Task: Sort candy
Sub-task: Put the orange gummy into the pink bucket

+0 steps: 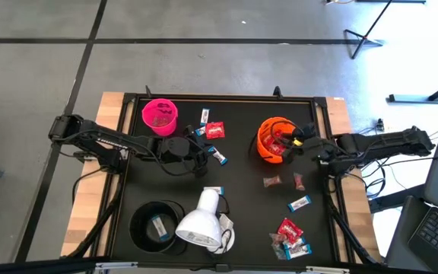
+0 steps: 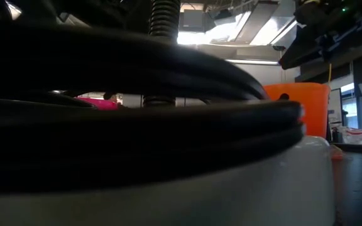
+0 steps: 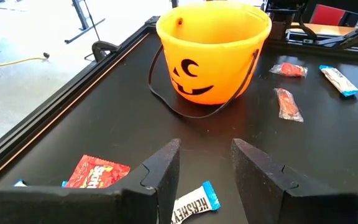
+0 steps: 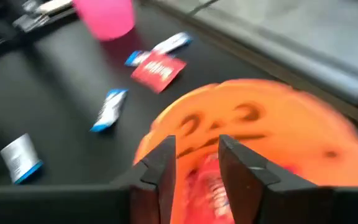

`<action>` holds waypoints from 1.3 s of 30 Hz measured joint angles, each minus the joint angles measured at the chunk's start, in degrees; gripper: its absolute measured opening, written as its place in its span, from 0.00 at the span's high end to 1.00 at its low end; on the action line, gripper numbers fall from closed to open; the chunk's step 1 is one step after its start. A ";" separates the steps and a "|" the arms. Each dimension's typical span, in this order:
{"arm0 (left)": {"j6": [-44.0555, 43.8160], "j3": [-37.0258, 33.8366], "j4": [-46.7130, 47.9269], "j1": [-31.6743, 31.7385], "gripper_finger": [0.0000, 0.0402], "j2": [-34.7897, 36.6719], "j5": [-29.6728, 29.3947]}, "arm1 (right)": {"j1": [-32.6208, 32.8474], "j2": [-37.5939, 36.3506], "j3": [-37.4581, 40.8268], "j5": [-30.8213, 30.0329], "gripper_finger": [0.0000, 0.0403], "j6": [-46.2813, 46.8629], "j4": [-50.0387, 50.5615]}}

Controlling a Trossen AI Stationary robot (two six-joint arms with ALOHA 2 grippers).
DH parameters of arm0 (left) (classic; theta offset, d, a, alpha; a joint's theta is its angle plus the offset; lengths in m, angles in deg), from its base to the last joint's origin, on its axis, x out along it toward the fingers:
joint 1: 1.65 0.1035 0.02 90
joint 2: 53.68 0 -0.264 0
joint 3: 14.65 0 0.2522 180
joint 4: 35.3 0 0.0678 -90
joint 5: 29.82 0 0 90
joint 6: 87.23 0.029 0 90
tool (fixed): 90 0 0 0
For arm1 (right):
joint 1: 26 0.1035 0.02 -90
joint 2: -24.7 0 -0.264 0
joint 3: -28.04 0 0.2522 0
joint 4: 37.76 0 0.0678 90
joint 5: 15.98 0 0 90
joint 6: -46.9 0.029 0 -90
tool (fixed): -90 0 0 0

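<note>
Over the orange bucket [image 1: 274,139], the right tool [image 1: 298,138] hangs part-open above red candy [image 4: 207,186].

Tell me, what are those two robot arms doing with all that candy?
They are sorting candy into buckets. The right gripper is over the orange pumpkin bucket, which already holds red packets. It looks open, with a red packet showing between its fingers. The left gripper is open, low over the table, near a white-and-blue bar. More candy lies scattered on the black table. A pink bucket and a black bucket wait too.
</note>
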 joint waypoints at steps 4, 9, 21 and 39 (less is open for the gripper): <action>-0.02 0.00 0.09 -0.14 0.66 0.00 0.02 | 0.22 0.00 0.00 11.63 0.71 0.86 0.20; -0.11 0.00 0.78 -0.17 0.66 0.00 0.13 | 3.14 0.68 0.00 20.14 0.75 8.12 6.33; -0.21 0.00 1.78 -0.17 0.66 0.00 0.24 | 22.02 5.79 0.00 12.04 0.81 22.87 11.84; -0.04 0.00 1.76 -0.17 0.66 -0.02 0.24 | 27.13 30.99 -0.02 9.82 0.76 20.43 2.97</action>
